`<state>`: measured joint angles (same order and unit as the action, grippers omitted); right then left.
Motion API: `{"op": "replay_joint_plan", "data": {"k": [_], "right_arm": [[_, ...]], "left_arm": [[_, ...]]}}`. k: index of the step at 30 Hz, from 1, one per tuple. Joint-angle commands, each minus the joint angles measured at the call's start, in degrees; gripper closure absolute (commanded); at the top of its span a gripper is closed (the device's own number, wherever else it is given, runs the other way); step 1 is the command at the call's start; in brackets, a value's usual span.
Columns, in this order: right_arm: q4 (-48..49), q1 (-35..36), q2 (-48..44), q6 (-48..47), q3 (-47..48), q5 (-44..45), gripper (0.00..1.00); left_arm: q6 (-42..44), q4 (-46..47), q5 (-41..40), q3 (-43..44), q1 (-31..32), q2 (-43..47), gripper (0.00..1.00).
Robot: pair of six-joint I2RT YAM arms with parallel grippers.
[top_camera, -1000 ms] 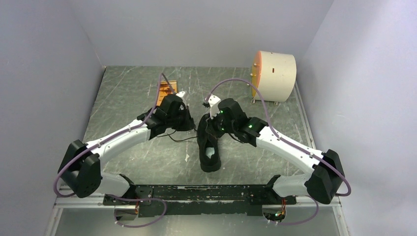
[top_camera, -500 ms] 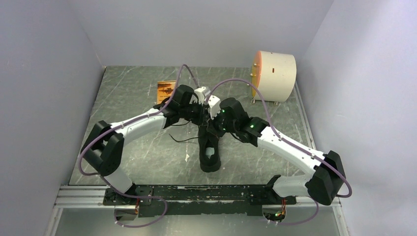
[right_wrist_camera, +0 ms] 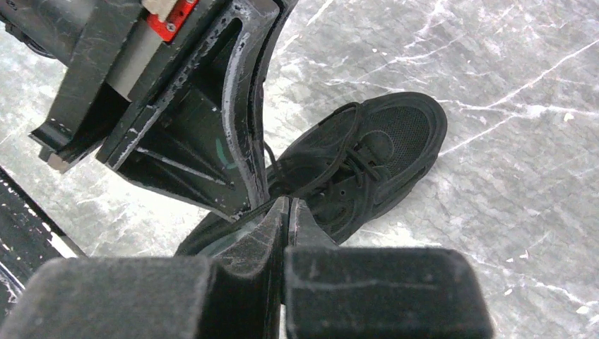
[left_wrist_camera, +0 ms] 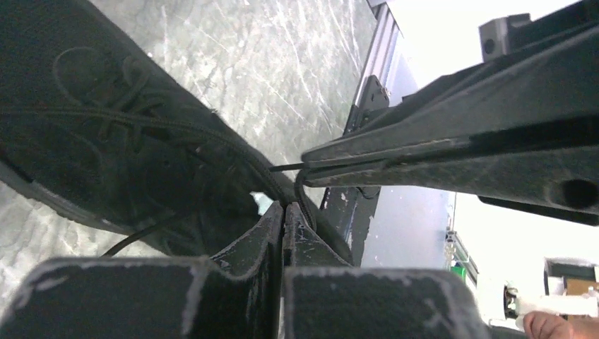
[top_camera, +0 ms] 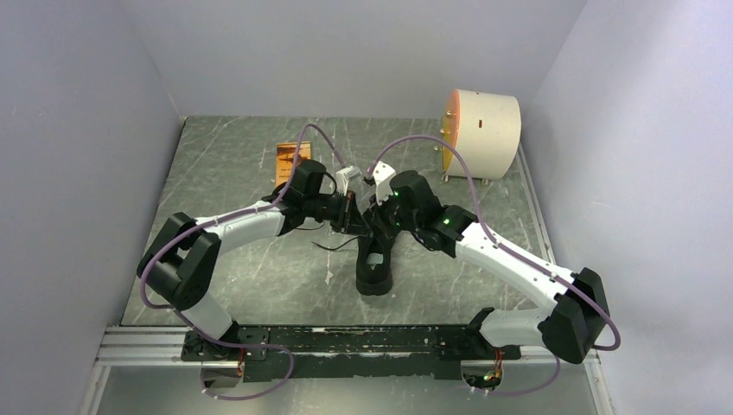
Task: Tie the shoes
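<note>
laces (left_wrist_camera: 176, 126) clamped in left tool (left_wrist_camera: 284, 206) and right tool (right_wrist_camera: 286, 203) over sneaker (right_wrist_camera: 381, 155), left one nearer its heel than before

Pale lilac-grey walls (top_camera: 78, 130) close in a scratched grey metal table (top_camera: 225, 173) on three sides. A cream drum (top_camera: 486, 130) lies at the far right, a small orange piece (top_camera: 287, 159) left of it.

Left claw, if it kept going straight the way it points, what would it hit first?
Probably the right claw: its shut tips cross just ahead of the left claw, with only a thin lace between them. Depth is unclear.
</note>
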<state>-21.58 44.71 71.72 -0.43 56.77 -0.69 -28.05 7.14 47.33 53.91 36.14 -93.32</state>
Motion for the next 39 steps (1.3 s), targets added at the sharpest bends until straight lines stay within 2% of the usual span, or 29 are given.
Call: {"op": "replay_joint_plan", "data": {"k": [1, 4, 8, 12, 14, 18, 20, 22, 26, 28, 30, 32, 36, 39], "right_arm": [[1.4, -0.3, -0.9, 0.2, 2.4, 1.0, 1.0], [0.6, -0.4, -0.5, -0.3, 2.6, 1.4, 1.0], [3.7, -0.5, 0.0, 0.3, 0.7, 2.2, 1.0], [4.7, -1.2, 2.4, 2.9, 2.0, 0.3, 1.0], [3.1, -1.5, 4.1, 3.9, 4.0, -1.6, 1.0], [-3.7, -3.8, 6.5, 6.7, 7.4, -5.5, 1.0], [-5.7, -4.4, 6.2, 8.2, 7.7, -6.7, 0.98], [-7.8, -4.9, 5.8, 9.5, 8.2, -7.8, 0.93], [-12.0, -5.2, 4.1, 12.2, 8.5, -6.2, 0.67], [-15.5, -6.9, 3.9, 12.5, 8.9, -5.4, 0.62], [-16.4, -9.7, 2.9, 10.8, 7.4, -9.0, 0.51], [-14.7, -13.4, 0.6, 8.6, 5.0, -14.5, 0.49], [-6.9, -14.2, -5.2, 5.8, 1.7, -13.5, 0.47], [-3.5, -14.2, -8.6, -3.3, -3.1, -12.2, 0.46]], "left_arm": [[1.8, 2.1, 6.0, 0.3, -0.2, 2.2, 0.95], [2.6, 1.5, 7.9, 1.3, -0.3, 2.1, 0.95], [-2.3, 8.2, 11.5, 1.8, -0.2, -1.0, 0.95], [-5.0, 11.0, 13.7, 3.3, 0.2, -5.2, 0.95], [-8.3, 15.2, 15.3, 3.0, 0.5, -7.3, 0.95], [-20.2, 32.5, 17.3, -0.9, 0.6, -11.3, 0.95], [-22.0, 35.0, 16.5, -1.9, 0.7, -12.2, 0.95], [-19.8, 32.5, 14.9, -2.0, 0.7, -12.3, 0.95], [-15.3, 25.0, 13.5, -0.2, 0.5, -13.1, 0.95], [-14.7, 24.0, 13.7, 0.1, 0.3, -13.2, 0.95], [-14.3, 23.2, 14.0, 0.1, -0.1, -13.3, 0.95], [-13.0, 21.4, 14.5, 0.6, -0.1, -13.7, 0.95], [-12.6, 19.9, 15.7, 1.2, -0.2, -14.2, 0.95], [-10.4, 16.5, 15.2, 2.6, -0.2, -14.6, 0.95]]}}
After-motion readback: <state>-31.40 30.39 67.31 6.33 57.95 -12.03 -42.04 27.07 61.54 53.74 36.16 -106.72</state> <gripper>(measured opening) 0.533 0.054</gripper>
